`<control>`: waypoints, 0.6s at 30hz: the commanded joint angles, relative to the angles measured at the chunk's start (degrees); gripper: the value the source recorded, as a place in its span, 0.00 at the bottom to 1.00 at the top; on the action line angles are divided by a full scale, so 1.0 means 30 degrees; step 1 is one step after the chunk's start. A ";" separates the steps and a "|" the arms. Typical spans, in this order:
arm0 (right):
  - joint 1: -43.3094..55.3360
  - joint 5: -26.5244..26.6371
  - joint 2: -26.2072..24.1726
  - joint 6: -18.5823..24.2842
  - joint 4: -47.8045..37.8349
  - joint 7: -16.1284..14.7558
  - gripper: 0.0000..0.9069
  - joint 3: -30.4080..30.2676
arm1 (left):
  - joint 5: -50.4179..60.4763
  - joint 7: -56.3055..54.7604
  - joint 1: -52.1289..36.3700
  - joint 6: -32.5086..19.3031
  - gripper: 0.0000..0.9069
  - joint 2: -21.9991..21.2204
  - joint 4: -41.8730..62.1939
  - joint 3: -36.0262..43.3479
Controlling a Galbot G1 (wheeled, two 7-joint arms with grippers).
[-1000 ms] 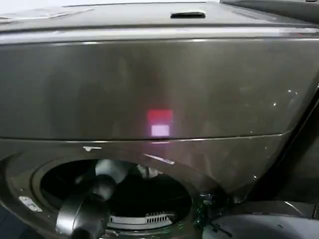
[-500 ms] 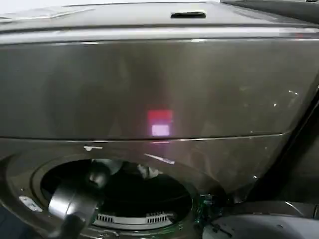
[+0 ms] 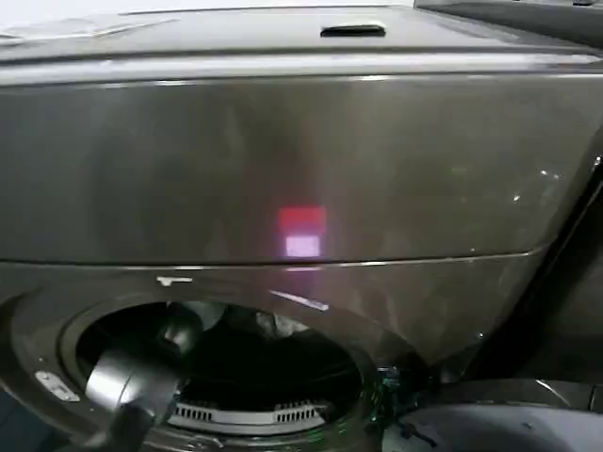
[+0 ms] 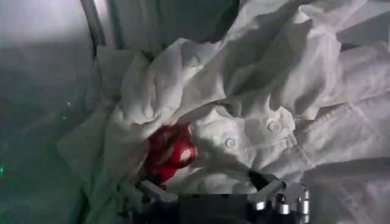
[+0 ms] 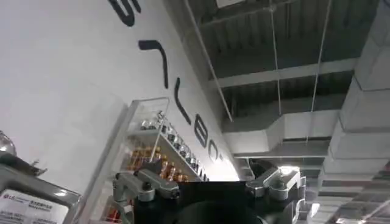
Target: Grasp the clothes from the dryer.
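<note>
The left gripper (image 4: 210,193) sits inside the drum with its fingers (image 4: 153,192) spread apart, closed on nothing — the crumpled clothes (image 4: 256,103) lie right in front of the tips, and whether the fingers touch the fabric cannot be told. The bundle is pale grey-white, with two buttons and a red mark (image 4: 170,152) facing the gripper, and it rests against the drum's wall.

From the head view, the left arm (image 3: 132,386) reaches down through the round porthole (image 3: 221,363) of the dryer (image 3: 301,160), and a bit of the pale fabric shows at the opening's upper edge. A red-pink light (image 3: 302,231) glows on the bronze-grey front panel above.

The right gripper (image 5: 210,185) is held away from the machine, pointing up toward a white wall and ceiling, its fingers apart and empty.
</note>
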 commanded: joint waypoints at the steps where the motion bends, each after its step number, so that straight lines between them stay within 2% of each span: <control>1: -0.0008 -0.0006 -0.0023 0.0028 -0.0069 0.0004 1.00 0.0065 | -0.0139 0.0164 0.0004 -0.0066 0.00 -0.0032 0.0177 0.0110; 12: -0.0028 -0.0011 0.0042 0.0090 -0.0052 -0.0012 1.00 0.0021 | -0.1069 0.0198 0.0160 -0.0120 0.00 -0.0021 0.0142 -0.0126; 18: 0.0040 -0.0025 0.0064 0.0115 -0.0035 -0.0003 1.00 -0.0065 | -0.3097 -0.1684 0.0554 0.0137 0.00 -0.0152 -0.0788 -0.2132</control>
